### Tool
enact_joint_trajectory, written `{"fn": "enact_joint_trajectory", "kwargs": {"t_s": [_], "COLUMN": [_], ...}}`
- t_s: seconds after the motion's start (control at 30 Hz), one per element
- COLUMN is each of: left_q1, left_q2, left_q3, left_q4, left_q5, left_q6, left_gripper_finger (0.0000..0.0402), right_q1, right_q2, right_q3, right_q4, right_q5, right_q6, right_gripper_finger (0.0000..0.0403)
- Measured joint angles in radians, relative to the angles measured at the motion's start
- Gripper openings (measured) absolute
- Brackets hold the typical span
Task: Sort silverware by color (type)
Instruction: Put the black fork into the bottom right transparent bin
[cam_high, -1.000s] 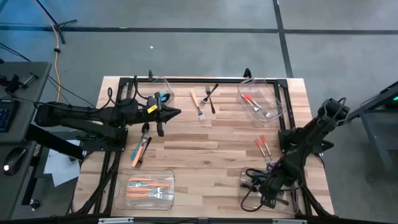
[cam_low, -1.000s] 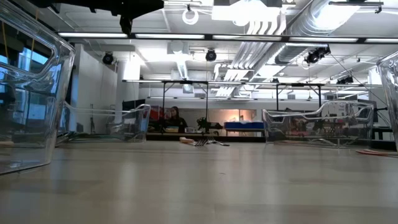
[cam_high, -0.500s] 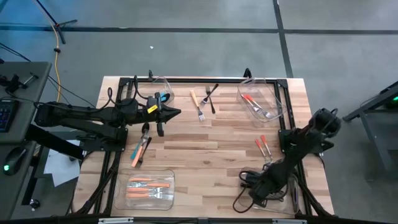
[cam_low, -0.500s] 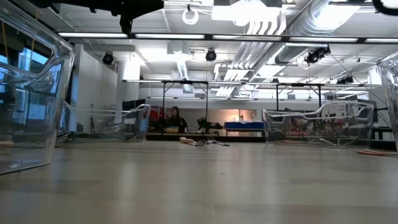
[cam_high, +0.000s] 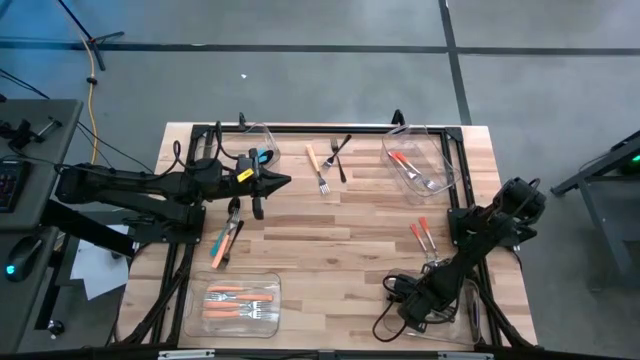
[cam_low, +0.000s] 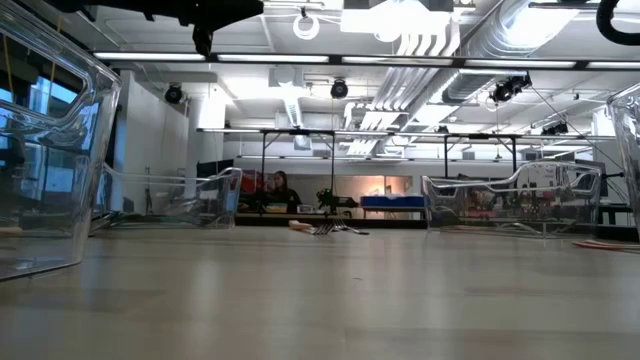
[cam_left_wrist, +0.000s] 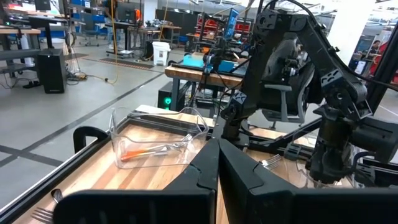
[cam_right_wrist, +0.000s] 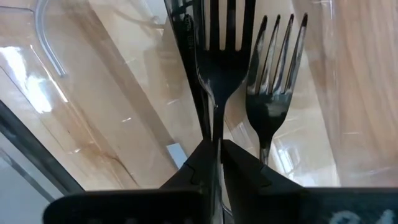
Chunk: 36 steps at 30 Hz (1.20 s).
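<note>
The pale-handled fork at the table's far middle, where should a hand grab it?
Probably the handle, from straight above, closing across it: the pale-handled fork lies flat, with black forks close beside it. The shut left hand is nearest; the right hand grips a black fork over its bin.

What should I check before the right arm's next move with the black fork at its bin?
1. Right claw shut on a black fork: ok.
2. Claw over the near-right bin: ok.
3. A second black fork lies in that bin, same type: ok.
4. Left claw parked away, shut and empty: ok.
5. Fork's height above the bin floor: cannot tell.
6. Table sorted: not ok, red-handled pieces lie loose.
</note>
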Motion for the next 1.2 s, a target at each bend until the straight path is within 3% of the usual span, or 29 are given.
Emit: {"fn": "enact_joint_trajectory", "kwargs": {"t_s": [0.23, 0.6, 0.8, 1.0, 1.2], "left_q1": [0.000, 0.000, 0.000, 0.000, 0.000], "left_q2": [0.000, 0.000, 0.000, 0.000, 0.000], "left_q3": [0.000, 0.000, 0.000, 0.000, 0.000], "left_q4": [-0.002, -0.002, 0.001, 0.003, 0.003], "left_q5": [-0.014, -0.017, -0.018, -0.021, -0.021], "left_q6": [0.006, 0.006, 0.006, 0.006, 0.006], "left_gripper_finger": [0.0000, 0.0000, 0.0000, 0.0000, 0.0000], "right_q1": [0.000, 0.000, 0.001, 0.012, 0.010], "right_q2": [0.000, -0.001, -0.011, -0.171, -0.430], "right_q3": [0.000, 0.000, 0.000, 0.000, 0.000], "right_q4": [0.006, 0.007, 0.011, -0.015, -0.046], "right_q5": [0.000, -0.009, -0.014, 0.008, 0.171], "right_q6": [0.000, -0.007, -0.026, -0.111, -0.113], "right_gripper_finger": [0.0050, 0.0155, 0.0182, 0.0183, 0.0183]}}
